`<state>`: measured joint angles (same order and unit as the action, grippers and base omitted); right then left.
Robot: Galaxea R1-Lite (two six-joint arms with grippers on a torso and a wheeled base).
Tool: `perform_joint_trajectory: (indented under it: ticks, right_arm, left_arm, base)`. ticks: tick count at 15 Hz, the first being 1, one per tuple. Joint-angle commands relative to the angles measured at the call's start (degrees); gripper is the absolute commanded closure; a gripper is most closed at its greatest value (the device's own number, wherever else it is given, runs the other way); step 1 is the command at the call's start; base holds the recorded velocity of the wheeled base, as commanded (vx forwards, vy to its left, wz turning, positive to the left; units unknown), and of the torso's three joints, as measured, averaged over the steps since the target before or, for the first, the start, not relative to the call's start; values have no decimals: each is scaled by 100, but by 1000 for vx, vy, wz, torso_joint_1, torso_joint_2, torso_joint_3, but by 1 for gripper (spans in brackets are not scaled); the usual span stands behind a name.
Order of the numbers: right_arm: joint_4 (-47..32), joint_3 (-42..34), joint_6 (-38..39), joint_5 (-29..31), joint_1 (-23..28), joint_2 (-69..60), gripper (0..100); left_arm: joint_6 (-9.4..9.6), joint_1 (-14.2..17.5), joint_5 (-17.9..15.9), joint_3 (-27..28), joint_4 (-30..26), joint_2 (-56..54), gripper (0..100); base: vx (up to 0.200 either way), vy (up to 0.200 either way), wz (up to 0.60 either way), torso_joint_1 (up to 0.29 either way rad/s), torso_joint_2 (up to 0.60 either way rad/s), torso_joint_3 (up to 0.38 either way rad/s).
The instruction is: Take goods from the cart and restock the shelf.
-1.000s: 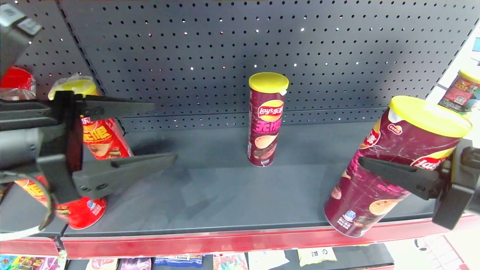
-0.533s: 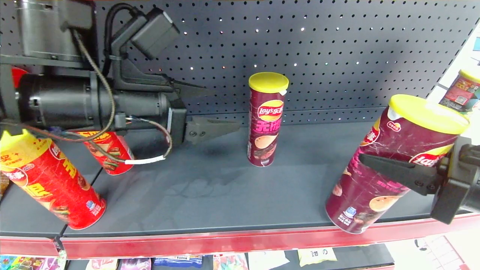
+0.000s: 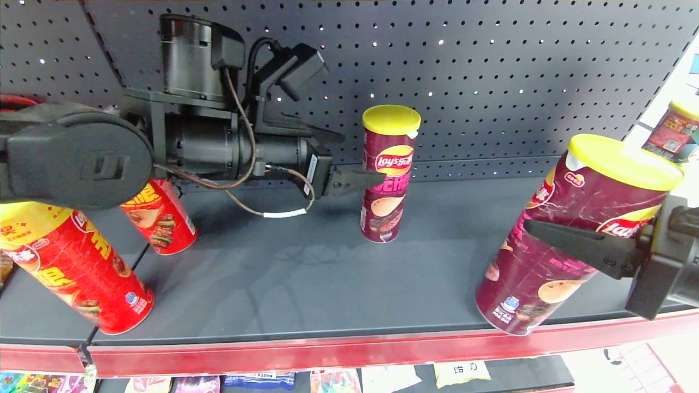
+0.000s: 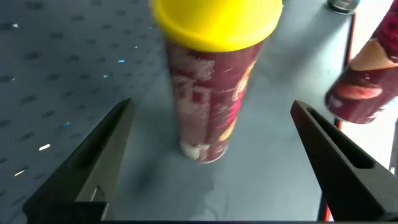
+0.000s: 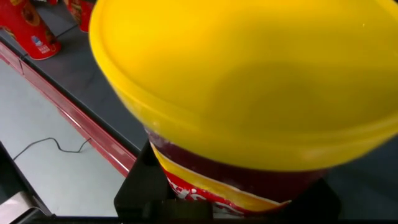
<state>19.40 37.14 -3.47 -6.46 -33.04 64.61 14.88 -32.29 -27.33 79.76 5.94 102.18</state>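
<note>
A maroon chip can with a yellow lid [image 3: 389, 174] stands upright at the back middle of the dark shelf [image 3: 306, 289]. My left gripper [image 3: 363, 158] is at its left side, about halfway up. It is open, and the can [image 4: 211, 81] stands just ahead of the wide gap between the fingers [image 4: 99, 155]. A second maroon can [image 3: 546, 284] leans at the shelf's front right with its base near the red lip. My right gripper [image 3: 573, 218] is shut on its upper half; its yellow lid [image 5: 249, 74] is close to the right wrist camera.
Two red chip cans stand at the left: one tilted at the front [image 3: 82, 267], one farther back [image 3: 161, 215] under the left arm. A pegboard wall [image 3: 491, 82] closes the back. The red front lip [image 3: 327, 349] edges the shelf. Another can [image 3: 671, 134] shows far right.
My left arm has swung from the front left across to the back middle, bringing its open gripper up to the standing maroon can. The right gripper and its can have barely shifted.
</note>
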Motion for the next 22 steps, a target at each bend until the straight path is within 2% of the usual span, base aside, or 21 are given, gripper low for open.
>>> perform_joint_trajectory:
  ticks: [1, 6, 13, 14, 17, 20, 22]
  right_arm:
    - [-6, 21, -4, -4, 17, 25, 100]
    - [-6, 30, 5, -4, 17, 34, 100]
    - [-6, 38, 13, -4, 17, 34, 100]
    - [-6, 38, 5, -4, 17, 34, 100]
    - [-6, 38, 13, -4, 25, 34, 100]
    - [-6, 47, 5, -4, 104, 34, 100]
    - [-6, 126, 13, -4, 104, 34, 100]
  left_arm:
    - [-12, -155, -9, 162, -5, 223, 0]
    - [-12, -181, 17, 892, -14, 751, 0]
    - [-21, -339, 79, 1076, -22, 979, 0]
    - [-21, -365, 158, 1120, -14, 1041, 100]
    - [-38, -401, 193, 1217, -22, 1111, 100]
    - [-267, -453, 184, 1164, -22, 1014, 100]
    - [-451, -471, 105, 813, -31, 575, 100]
  base:
    - [0, 0, 0, 0, 0, 0]
    - [0, 0, 0, 0, 0, 0]
    - [0, 0, 0, 0, 0, 0]
    - [0, 0, 0, 0, 0, 0]
    - [0, 0, 0, 0, 0, 0]
    - [0, 0, 0, 0, 0, 0]
    - [0, 0, 0, 0, 0, 0]
